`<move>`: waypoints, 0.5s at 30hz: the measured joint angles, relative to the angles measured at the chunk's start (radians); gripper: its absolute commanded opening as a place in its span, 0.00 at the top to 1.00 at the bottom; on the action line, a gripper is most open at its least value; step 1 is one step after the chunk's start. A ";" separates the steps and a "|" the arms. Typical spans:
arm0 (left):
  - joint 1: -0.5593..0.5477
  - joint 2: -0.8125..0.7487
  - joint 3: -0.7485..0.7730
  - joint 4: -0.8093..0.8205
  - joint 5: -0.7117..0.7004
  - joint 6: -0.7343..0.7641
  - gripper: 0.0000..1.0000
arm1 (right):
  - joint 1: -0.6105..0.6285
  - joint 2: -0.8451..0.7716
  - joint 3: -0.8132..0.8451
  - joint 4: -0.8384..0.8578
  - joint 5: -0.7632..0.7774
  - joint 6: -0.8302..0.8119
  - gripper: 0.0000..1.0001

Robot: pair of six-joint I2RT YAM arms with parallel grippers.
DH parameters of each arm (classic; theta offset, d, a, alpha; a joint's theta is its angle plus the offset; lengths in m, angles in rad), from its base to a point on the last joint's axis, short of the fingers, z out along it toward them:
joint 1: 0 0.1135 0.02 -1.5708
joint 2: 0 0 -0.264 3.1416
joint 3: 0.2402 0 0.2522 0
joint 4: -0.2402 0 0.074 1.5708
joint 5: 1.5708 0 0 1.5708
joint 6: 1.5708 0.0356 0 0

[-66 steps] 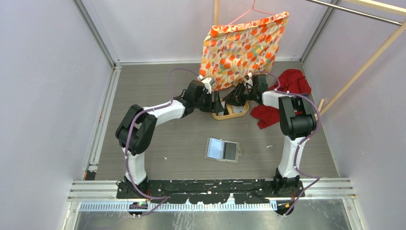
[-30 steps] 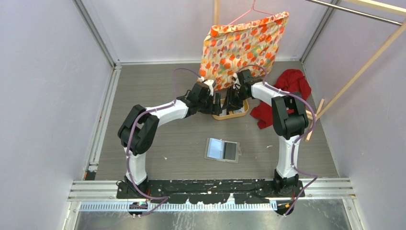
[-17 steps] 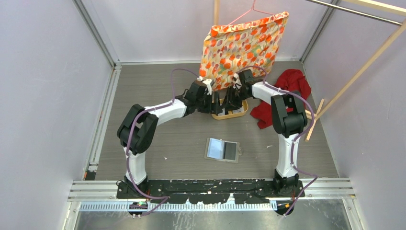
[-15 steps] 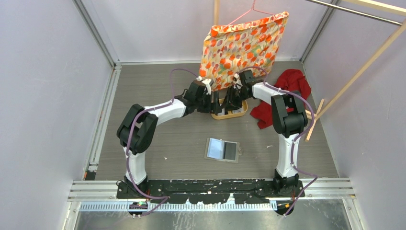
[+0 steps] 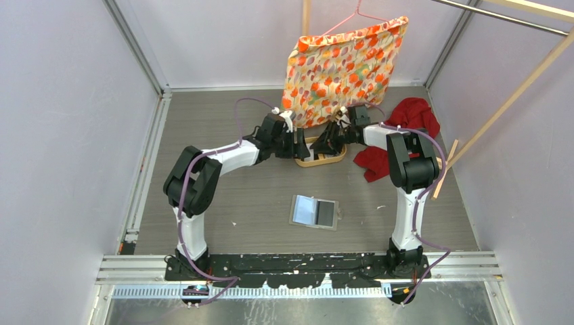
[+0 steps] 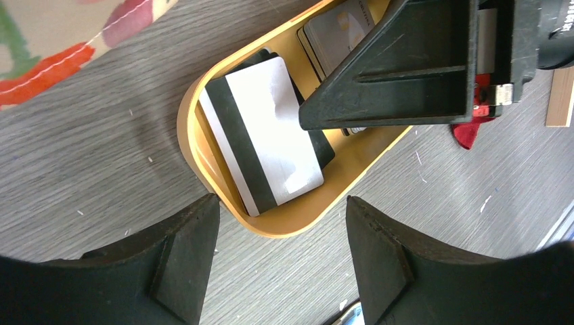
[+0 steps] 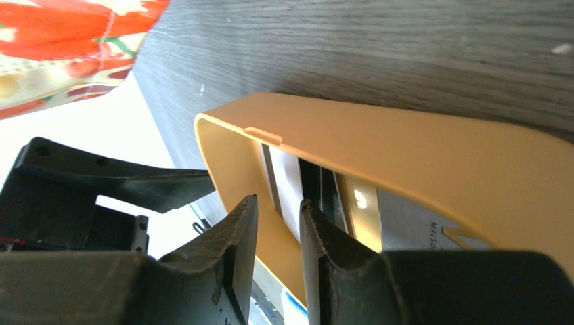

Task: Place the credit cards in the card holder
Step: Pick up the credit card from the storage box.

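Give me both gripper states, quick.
Left gripper: open, empty, at the tray.
Right gripper: fingers nearly together inside the tray by the credit cards; grip cannot be told.

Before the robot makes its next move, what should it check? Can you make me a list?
1. Card holder lying open and flat: ok.
2. A card to grab: ok, a white striped card lies on top in the wooden tray.
3. Left gripper open and empty: ok.
4. Right gripper pinching a card: cannot tell; its fingers are nearly together at the tray.
5. Room between the two grippers: not ok, both crowd the same tray.
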 measured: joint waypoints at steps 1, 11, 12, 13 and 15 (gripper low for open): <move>0.002 0.000 -0.002 0.001 0.001 -0.003 0.31 | 0.000 0.000 -0.003 0.014 -0.008 0.010 0.67; -0.001 0.000 -0.021 0.048 0.054 -0.031 0.31 | 0.021 0.000 -0.009 0.105 -0.086 0.077 0.68; -0.003 0.000 -0.022 0.054 0.061 -0.032 0.31 | 0.024 0.000 -0.009 0.107 -0.089 0.078 0.69; -0.003 0.000 -0.023 0.060 0.066 -0.034 0.31 | 0.028 0.000 -0.009 0.109 -0.092 0.078 0.69; -0.003 0.000 -0.026 0.066 0.072 -0.037 0.31 | 0.034 0.000 -0.008 0.110 -0.092 0.076 0.70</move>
